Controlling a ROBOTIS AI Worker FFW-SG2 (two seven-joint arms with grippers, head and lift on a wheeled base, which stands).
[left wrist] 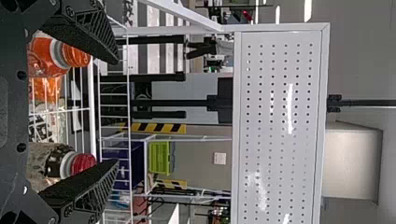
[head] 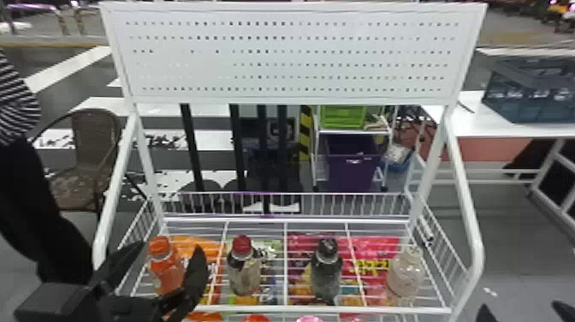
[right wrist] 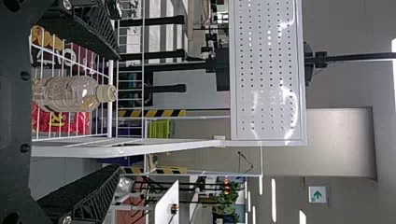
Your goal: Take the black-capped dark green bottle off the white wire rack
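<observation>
The black-capped dark green bottle (head: 326, 269) stands upright on the white wire rack (head: 325, 309), third from the left in a row of bottles. In the right wrist view a pale cap (right wrist: 113, 8) shows beside one finger. My left gripper (head: 171, 249) is at the rack's left end, well left of the dark green bottle, its open fingers near the orange bottle. The left wrist view has this gripper (left wrist: 116, 111) spread wide with nothing held. Off the rack's right side is my right gripper (head: 522, 309); in its wrist view the gripper (right wrist: 117, 112) is open and holds nothing.
Neighbouring bottles are an orange one (head: 167, 272), a red-capped one (head: 244, 274) and a pale one (head: 404, 276). Snack bags lie beneath the wires. Slanted side bars (head: 464, 188) and a perforated panel (head: 295, 55) frame the rack.
</observation>
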